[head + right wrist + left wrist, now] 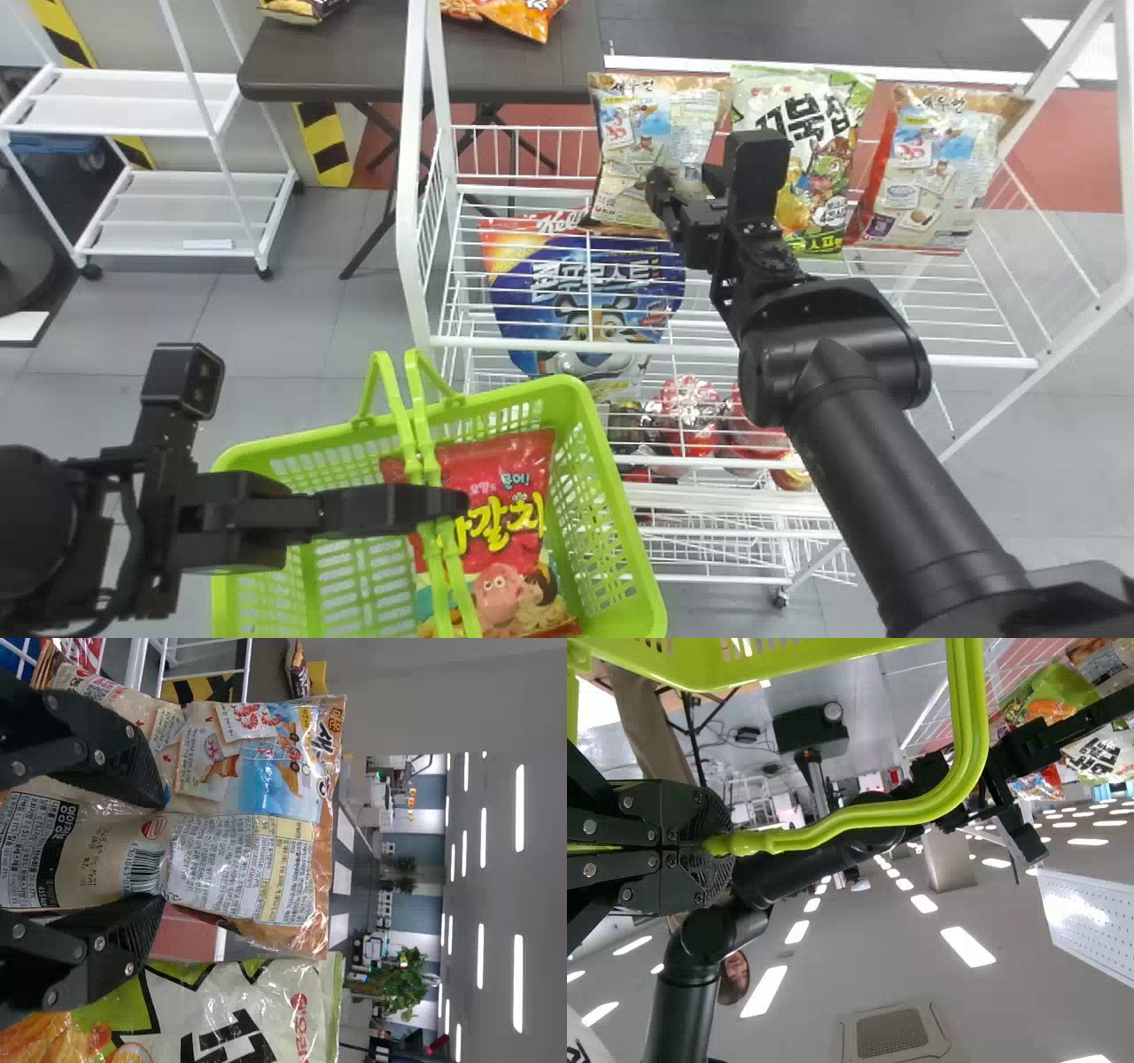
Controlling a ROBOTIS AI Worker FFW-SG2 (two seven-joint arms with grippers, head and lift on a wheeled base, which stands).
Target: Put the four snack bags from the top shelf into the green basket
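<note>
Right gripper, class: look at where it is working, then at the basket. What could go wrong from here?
The right gripper straddles only the middle of the wide snack bag, so its hold might slip.

The green bag stands close beside it and could be knocked.

The handles cross the basket's opening and might catch a lowered bag.

Glossy, crinkled plastic snack bag [244, 846]
</note>
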